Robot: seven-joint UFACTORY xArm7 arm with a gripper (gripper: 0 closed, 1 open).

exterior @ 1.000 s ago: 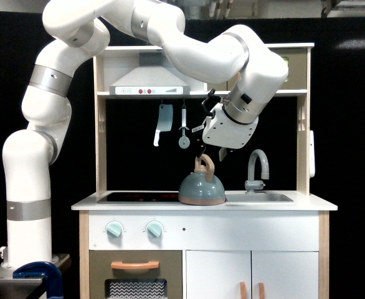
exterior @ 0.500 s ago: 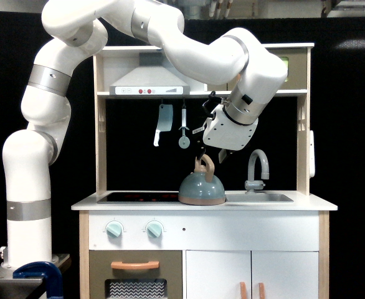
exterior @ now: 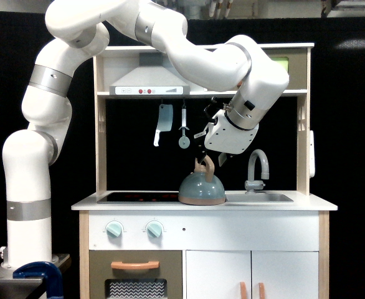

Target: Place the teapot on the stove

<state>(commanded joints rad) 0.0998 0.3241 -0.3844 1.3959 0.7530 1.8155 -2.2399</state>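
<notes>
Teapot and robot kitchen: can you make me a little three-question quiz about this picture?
1. True or false: the teapot sits on the counter.
2. What stands on the exterior view's right of the teapot? A) faucet B) toaster C) cup
3. Fill in: the gripper is just ___ the teapot's handle.

Key: 1 true; 2 A; 3 above.
</notes>
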